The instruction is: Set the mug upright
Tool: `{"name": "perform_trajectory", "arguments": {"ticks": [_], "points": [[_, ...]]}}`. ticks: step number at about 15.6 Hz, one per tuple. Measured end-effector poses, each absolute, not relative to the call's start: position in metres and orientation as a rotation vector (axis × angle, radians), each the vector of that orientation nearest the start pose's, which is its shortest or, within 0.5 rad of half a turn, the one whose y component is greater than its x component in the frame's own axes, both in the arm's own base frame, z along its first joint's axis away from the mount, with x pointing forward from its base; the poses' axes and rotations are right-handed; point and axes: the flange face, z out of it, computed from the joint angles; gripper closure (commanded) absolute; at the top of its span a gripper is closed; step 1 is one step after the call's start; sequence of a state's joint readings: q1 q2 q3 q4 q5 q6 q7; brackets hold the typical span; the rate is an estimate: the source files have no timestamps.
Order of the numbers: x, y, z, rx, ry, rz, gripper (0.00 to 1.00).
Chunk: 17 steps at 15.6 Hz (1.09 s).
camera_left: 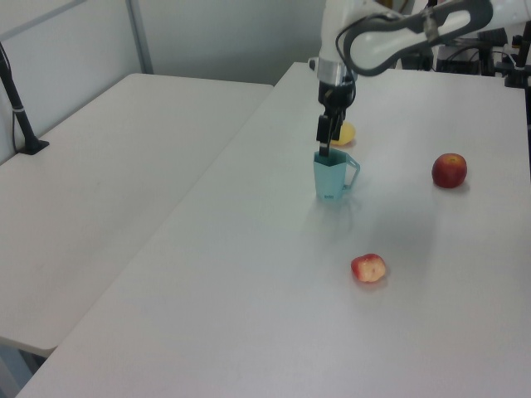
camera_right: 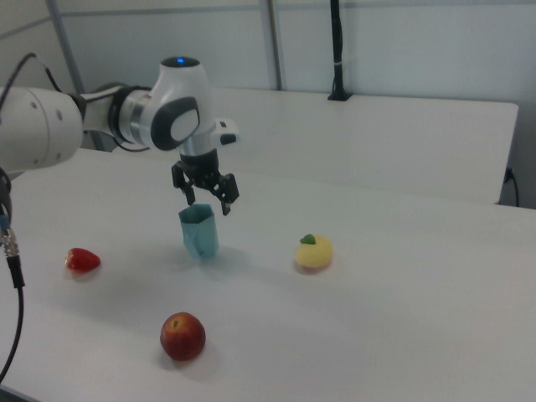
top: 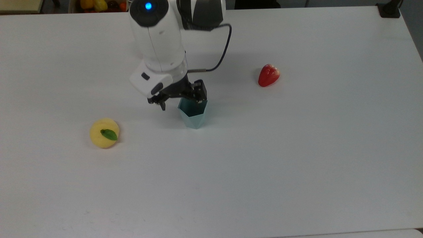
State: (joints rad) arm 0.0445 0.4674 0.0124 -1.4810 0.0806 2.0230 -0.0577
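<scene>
- One mug [top: 193, 115] stands upright on the bench [top: 297, 148].
- One tool [camera_right: 207, 198] hovers above it, fingers spread, holding nothing.
- Fruits: one strawberry [top: 268, 75], one apple [camera_right: 182, 336], one lemon [top: 104, 133].

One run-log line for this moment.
mug: upright on table, free | gripper: open, above rim | fruits: apart from mug | step: upright done

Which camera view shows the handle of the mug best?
The left view: the mug stands upright with its handle sticking out toward the left view's right. In the top view, the mug shows only its faceted walls; in the right view, the handle faces the camera, faint against the wall.
</scene>
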Motion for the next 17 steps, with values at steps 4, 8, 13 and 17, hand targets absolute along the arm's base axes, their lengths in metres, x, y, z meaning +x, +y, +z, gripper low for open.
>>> {"name": "perform_trajectory", "arguments": {"ticks": [4, 8, 13, 17], "points": [[0.669, 0.043, 0.492, -3.055, -0.139, -0.112, 0.0], [0.618, 0.042, 0.562, -3.059, -0.049, 0.027, 0.0], [0.582, 0.042, 0.61, -3.051, 0.267, 0.039, 0.0], [0.559, 0.041, 0.635, -3.051, 0.256, -0.015, 0.0]]}}
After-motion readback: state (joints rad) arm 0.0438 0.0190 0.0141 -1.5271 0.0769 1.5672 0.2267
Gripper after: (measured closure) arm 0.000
